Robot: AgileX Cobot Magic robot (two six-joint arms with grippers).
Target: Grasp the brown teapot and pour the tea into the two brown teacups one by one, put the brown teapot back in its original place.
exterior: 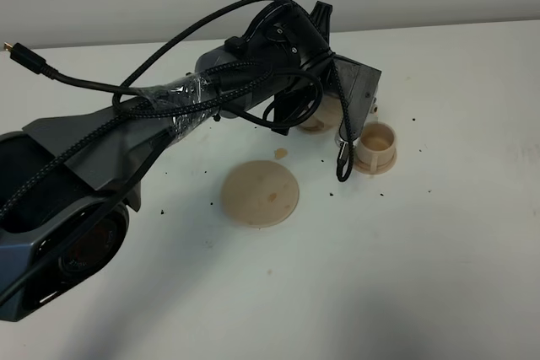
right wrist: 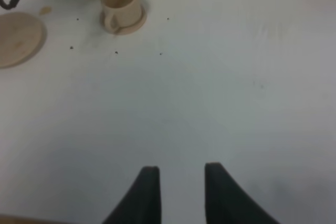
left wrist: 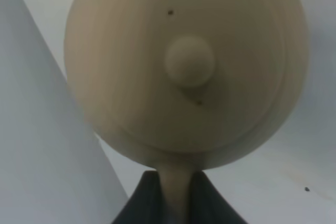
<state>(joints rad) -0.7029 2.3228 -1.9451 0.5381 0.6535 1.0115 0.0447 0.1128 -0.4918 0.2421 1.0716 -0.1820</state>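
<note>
left gripper [left wrist: 176, 192]: clamped tight on the brown teapot [left wrist: 184, 72] by its handle
right gripper [right wrist: 181, 174]: jaws apart, holding nothing
brown teapot: off its saucer [exterior: 260, 194], tucked under the left arm [exterior: 169, 115] near the teacup [exterior: 376, 147]

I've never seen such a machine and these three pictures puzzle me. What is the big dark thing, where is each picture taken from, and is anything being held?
The dark thing is a robot arm, one of two, seen from a camera mounted high. The other pictures come from a small camera on each arm's wrist. The left tool is shut on the handle of a tan teapot, which fills its wrist picture. The right tool is open and holds nothing. On the white table lie a flat round saucer and a teacup, and the teapot is partly hidden by the arm.
</note>
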